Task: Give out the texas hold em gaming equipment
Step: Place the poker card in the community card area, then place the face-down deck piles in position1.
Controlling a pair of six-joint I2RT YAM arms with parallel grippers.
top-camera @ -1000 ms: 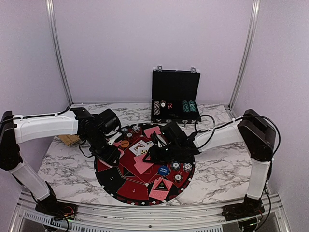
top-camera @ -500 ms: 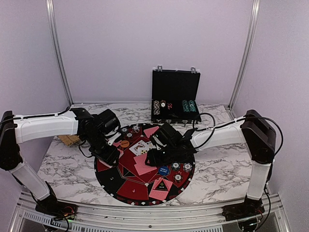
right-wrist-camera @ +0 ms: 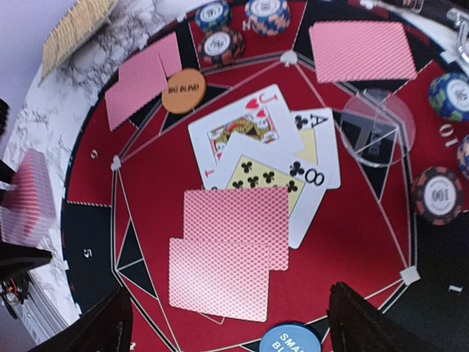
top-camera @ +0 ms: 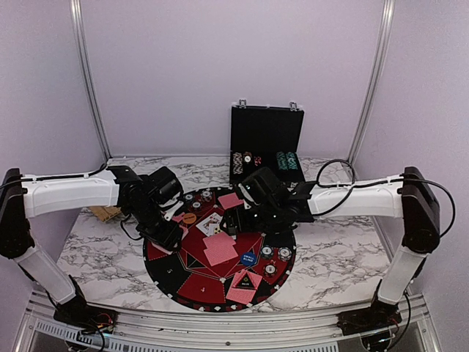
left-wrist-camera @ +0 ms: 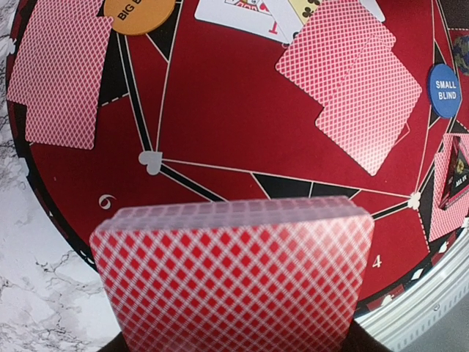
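My left gripper [top-camera: 167,236] is shut on a deck of red-backed cards [left-wrist-camera: 234,279] and holds it over the mat's left edge. My right gripper [top-camera: 233,222] is open and empty; its fingertips [right-wrist-camera: 95,326] hover above two overlapping face-down cards [right-wrist-camera: 231,249] at the mat's centre. Face-up cards (a jack, an ace, an eight of clubs) [right-wrist-camera: 249,132] lie just beyond. An orange disc [right-wrist-camera: 183,89], a blue disc [right-wrist-camera: 293,339] and a clear disc [right-wrist-camera: 377,128] lie on the mat. Striped chips [right-wrist-camera: 437,194] sit near the rim.
The round black-and-red mat [top-camera: 176,275] lies between the arms. The open black case [top-camera: 266,136] stands behind it with rows of chips [top-camera: 286,161]. More face-down cards [top-camera: 242,287] lie near the front rim and one [top-camera: 231,199] at the back. A wicker item [top-camera: 106,213] lies at the left.
My right gripper has drawn back and up from the centre cards toward the far side, the arm stretching out. The left arm with the deck has not moved.
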